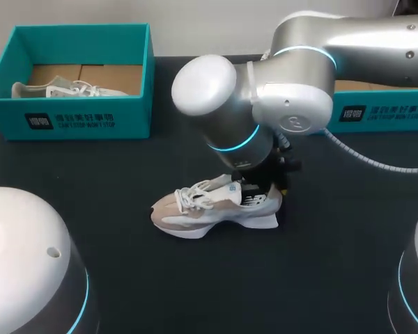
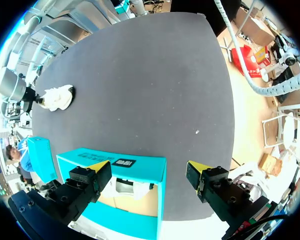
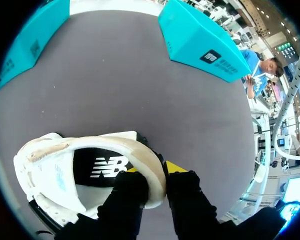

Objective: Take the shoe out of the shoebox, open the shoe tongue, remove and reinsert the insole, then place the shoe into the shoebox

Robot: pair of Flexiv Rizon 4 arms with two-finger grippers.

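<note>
A dark table [image 1: 125, 264] carries a teal box [image 1: 76, 118] (far left) holding a second pale shoe [image 1: 56, 89].

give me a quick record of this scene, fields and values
shoe: upright on the table, outside both boxes
right gripper: shut on the shoe's heel collar, one finger inside
left shoebox: holds a second shoe
left gripper: open, off to the side of the left shoebox
right shoebox: partly hidden behind the right arm, contents unseen
</note>
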